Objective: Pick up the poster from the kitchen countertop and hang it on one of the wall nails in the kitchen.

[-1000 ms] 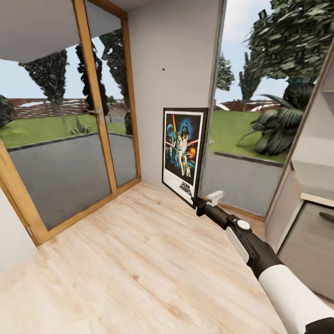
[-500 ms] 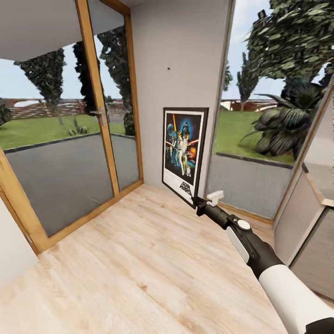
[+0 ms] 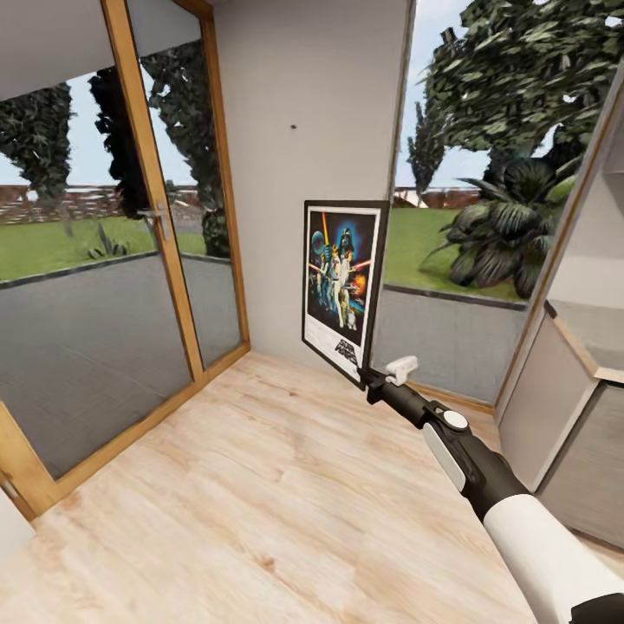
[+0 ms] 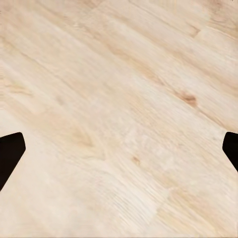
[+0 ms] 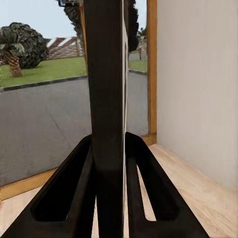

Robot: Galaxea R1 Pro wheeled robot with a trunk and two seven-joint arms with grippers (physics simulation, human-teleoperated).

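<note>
**A:** Head view first. Holding the poster [image 3: 343, 289] upright by its lower right corner, right gripper [image 3: 367, 379] clamped on the frame there, arm stretched out over the wood floor [image 3: 260, 485]. Facing a grey wall [image 3: 308, 173] with a small dark nail [image 3: 293, 128] up high, well above the poster's top edge. Biggest worry, just guessing: gripping 1 corner only, so could swing or slip once lifted toward that nail. Could also clip the window frame [image 3: 400, 156] just beside it.

**B:** Agreed on the pivot risk. Left wrist view: only floor planks [image 4: 119, 119] below, with 2 dark fingertips [image 4: 10, 153] far apart at the edges. Left gripper wide open, holding nothing.

**A:** Right wrist view: looking straight along the poster's black edge [image 5: 106, 99], pinched between both fingers [image 5: 69, 193], standing vertical. Tight-looking grasp, but narrow. Hard to judge how deep the frame sits.

**B:** Also can't see any hanging point on the back, so lining up with the nail might miss.
</note>
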